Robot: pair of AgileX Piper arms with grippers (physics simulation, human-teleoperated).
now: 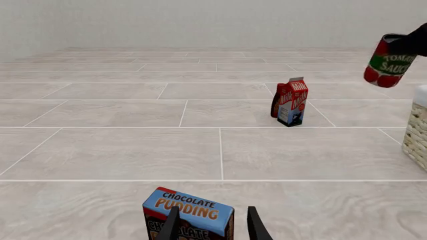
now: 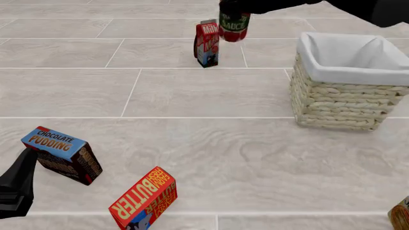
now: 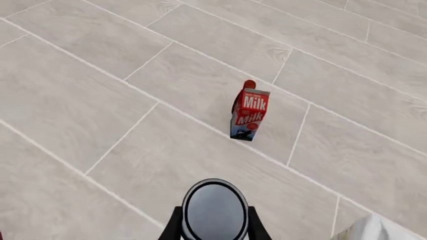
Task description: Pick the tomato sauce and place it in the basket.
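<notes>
Two arms were at work over the pale tiled surface (image 2: 191,96). The right gripper (image 3: 214,226) had its fingers clamped on either side of the tomato sauce (image 2: 233,25), holding the can clear of the surface, slightly tilted, at the far end of the scene. In the right wrist view the can's dark metal top filled the space between the two fingers. From the front camera the can hung just beside the milk carton (image 2: 207,43), overlapping its right edge, and to the left of the basket (image 2: 345,103), not yet over it. The wicker basket stood on the right side with its white cloth lining (image 2: 348,57) folded over the rim.

The left gripper (image 1: 213,227) hovered low at the near left, its fingers apart and holding nothing, with the chocolate pudding box (image 2: 62,154) just in front of them. A butter box (image 2: 144,200) lay tilted nearby, toward the near edge. A partly cut-off item (image 2: 401,215) showed at the near right corner; I could not tell what it was.
</notes>
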